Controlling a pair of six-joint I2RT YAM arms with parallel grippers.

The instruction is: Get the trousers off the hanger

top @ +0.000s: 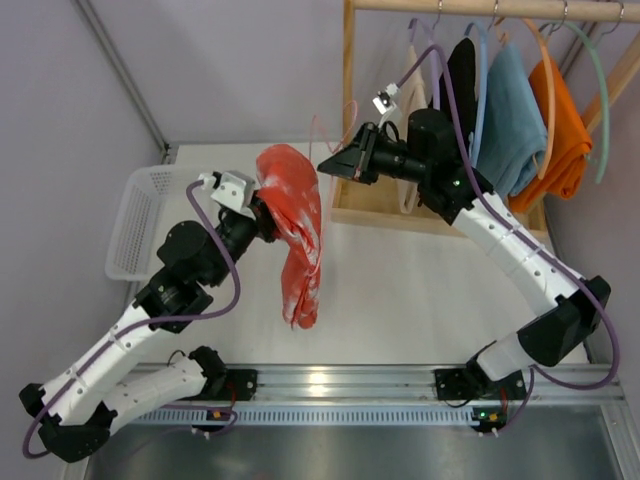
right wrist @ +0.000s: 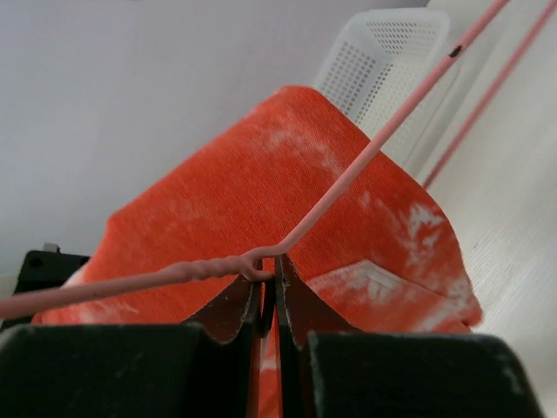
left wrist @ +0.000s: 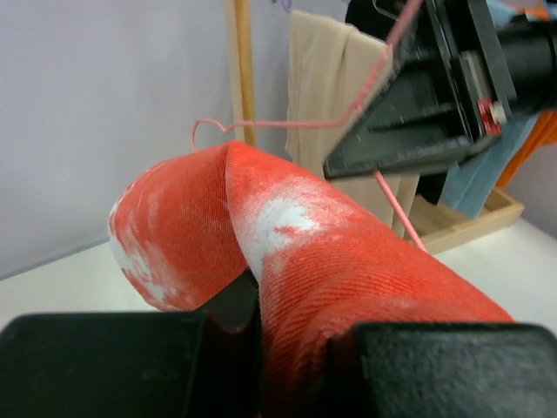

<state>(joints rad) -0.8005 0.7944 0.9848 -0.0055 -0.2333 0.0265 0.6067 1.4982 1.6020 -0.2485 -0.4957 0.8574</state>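
**Trousers half-drawn from the hanger at mid-frame**

Left of centre in the top view, the left arm reached up and rightwards from its base. The left gripper [top: 262, 216] was clamped on a fold of the trousers [top: 300, 230], which hung mid-frame above the table. Just right of them, the right gripper [top: 335, 165] pinched the hanger [left wrist: 287, 124] at its twisted neck, with that arm bent leftwards from the lower right. The separating step seemed under way. Next, the two grippers would need to draw further apart so the cloth slid off the wire.

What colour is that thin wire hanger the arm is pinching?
Pale pink; the hanger shows best in the right wrist view.
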